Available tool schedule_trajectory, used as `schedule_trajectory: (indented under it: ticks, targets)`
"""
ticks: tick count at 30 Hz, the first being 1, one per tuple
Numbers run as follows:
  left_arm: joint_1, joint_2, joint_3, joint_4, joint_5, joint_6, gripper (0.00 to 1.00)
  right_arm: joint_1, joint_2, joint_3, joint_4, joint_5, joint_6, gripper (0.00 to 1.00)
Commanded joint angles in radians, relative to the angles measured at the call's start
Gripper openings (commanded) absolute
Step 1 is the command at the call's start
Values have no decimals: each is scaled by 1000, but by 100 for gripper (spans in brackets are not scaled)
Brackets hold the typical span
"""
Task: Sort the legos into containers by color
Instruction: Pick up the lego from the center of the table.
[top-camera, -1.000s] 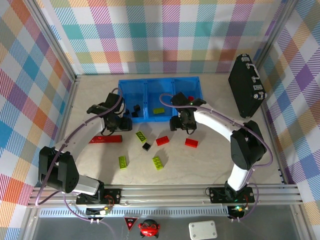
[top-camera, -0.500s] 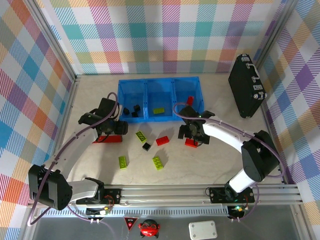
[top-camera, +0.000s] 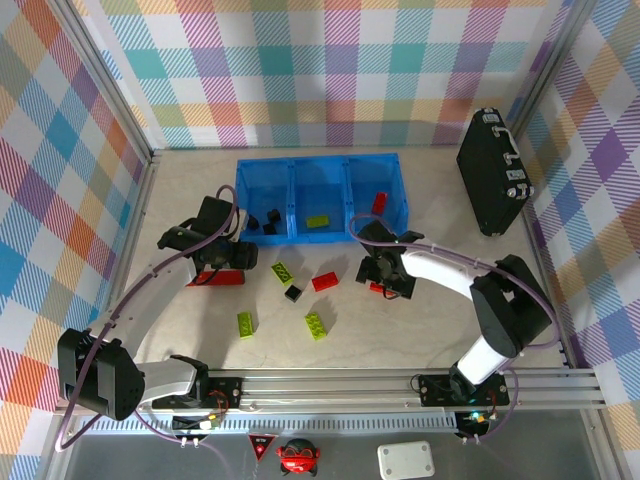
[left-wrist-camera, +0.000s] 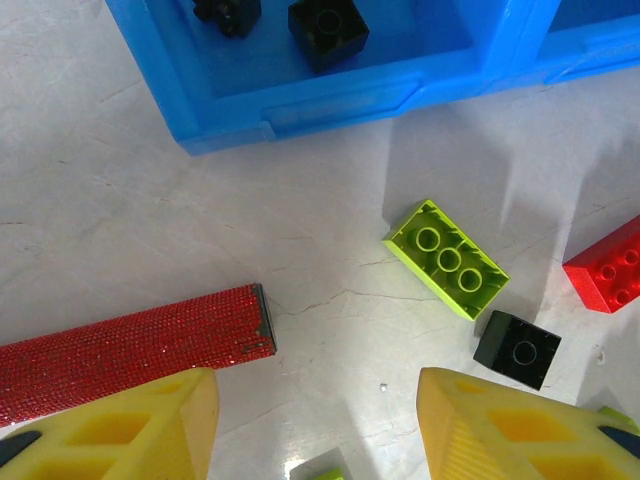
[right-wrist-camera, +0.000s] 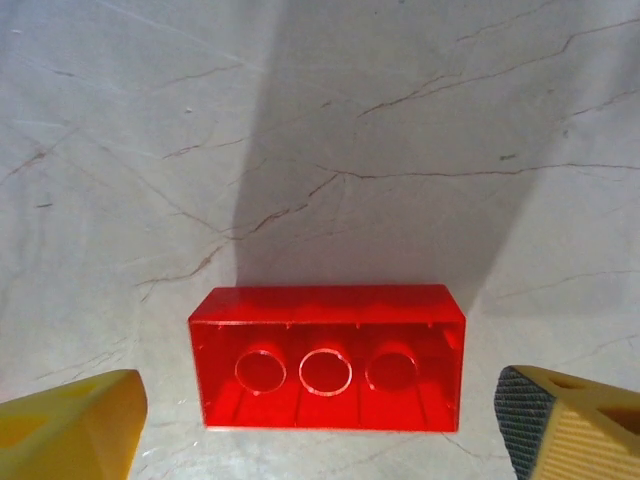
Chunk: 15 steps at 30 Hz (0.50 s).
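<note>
The bench (top-camera: 170, 200) carries the blue three-bin tray (top-camera: 318, 160): black bricks (top-camera: 262, 222) in its left bin, a lime brick (top-camera: 318, 221) in the middle, a red one (top-camera: 380, 201) in the right. The left claw (top-camera: 232, 256) is released, just beside the red bar (top-camera: 215, 279). The right claw (top-camera: 388, 272) is released, astride an upturned red brick (right-wrist-camera: 327, 357) on the bench.

The left arm (top-camera: 140, 295) curves forward; its left gripper (left-wrist-camera: 315, 405) points down, yellow fingers (left-wrist-camera: 130, 425) wide apart; the right arm (top-camera: 450, 270) reaches inward, low; the right gripper (right-wrist-camera: 320, 410) is spread wide too.
</note>
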Motion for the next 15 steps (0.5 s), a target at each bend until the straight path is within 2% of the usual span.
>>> schedule_trajectory:
  ticks: [1,15]
  targets:
    - [-6,-25,-15,11,22,9,55,6,35,18,4,0,21,88]
    - [-6,-25,-17,19,43,6,55,7,56,51,-34,23,-14,67]
